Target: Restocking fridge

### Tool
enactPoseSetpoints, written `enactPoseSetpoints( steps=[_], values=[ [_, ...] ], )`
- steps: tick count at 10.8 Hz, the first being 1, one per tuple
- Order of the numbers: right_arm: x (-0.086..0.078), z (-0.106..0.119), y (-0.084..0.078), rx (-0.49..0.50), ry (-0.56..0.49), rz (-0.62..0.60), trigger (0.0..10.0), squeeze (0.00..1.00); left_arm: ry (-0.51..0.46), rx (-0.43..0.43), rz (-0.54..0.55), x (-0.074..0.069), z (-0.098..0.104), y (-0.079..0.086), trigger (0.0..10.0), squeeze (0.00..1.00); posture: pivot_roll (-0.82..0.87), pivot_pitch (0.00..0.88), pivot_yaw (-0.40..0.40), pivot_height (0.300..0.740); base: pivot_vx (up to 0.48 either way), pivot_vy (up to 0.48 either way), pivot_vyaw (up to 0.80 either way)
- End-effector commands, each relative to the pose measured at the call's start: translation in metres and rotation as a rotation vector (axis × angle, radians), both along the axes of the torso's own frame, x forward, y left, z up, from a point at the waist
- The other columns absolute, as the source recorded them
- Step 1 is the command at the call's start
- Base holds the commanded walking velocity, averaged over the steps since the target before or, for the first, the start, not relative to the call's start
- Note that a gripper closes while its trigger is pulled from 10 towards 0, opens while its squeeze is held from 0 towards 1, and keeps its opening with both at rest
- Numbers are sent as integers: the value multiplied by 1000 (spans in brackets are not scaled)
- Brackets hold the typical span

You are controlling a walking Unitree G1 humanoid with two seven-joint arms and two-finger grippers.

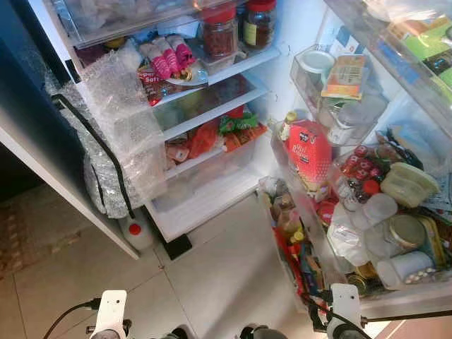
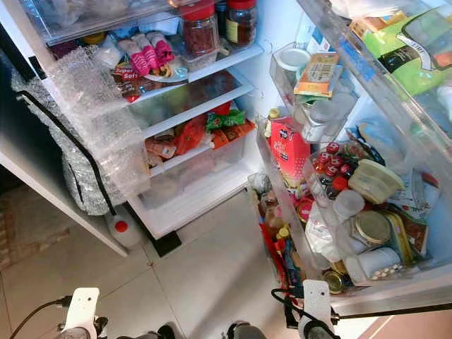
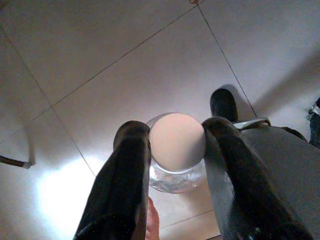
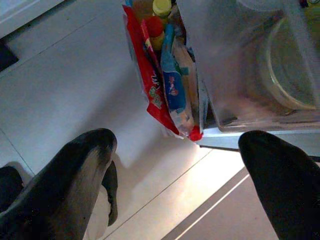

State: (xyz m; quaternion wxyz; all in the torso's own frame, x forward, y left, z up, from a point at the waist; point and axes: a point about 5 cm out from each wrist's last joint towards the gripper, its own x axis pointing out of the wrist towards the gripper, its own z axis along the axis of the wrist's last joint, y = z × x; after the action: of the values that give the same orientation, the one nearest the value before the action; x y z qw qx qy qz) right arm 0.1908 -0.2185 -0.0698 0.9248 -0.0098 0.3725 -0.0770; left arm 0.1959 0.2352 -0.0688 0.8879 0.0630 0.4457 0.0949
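The fridge stands open before me, its glass shelves point(image 1: 212, 106) crowded with jars, packets and sachets. The open door point(image 1: 367, 212) on the right carries bins of bottles, tubs and lidded jars. Low over the tiled floor, my left gripper point(image 3: 175, 132) is shut on a small glass jar point(image 3: 177, 145) with a pale round lid, one finger on each side. My right gripper point(image 4: 180, 142) hangs open, nothing between its fingers, just beside the door's bottom bin of red and blue packets point(image 4: 167, 95). Both wrists show at the bottom edge of the eye views.
A sheet of bubble wrap point(image 1: 120, 134) hangs over the fridge's left edge. A white bottle with a red cap point(image 1: 134, 229) stands on the floor below it. Pale floor tiles point(image 1: 226, 261) lie between me and the fridge. The lower drawer point(image 1: 205, 191) looks mostly bare.
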Motion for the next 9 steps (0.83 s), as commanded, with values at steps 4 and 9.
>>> enactPoseSetpoints(
  steps=[4, 9],
  values=[
    [-9, -4, -2, 10, 26, -21, 10000, 0, 25, -2, 8, -10, -5, 0, 10000, 0, -181, 211, -10, 740, 0, 0, 0],
    [-8, -4, -2, 11, 26, -22, 10000, 0, 23, 5, 1, -10, -5, 1, 10000, 0, -182, 200, -3, 740, 0, 0, 0]
  ],
)
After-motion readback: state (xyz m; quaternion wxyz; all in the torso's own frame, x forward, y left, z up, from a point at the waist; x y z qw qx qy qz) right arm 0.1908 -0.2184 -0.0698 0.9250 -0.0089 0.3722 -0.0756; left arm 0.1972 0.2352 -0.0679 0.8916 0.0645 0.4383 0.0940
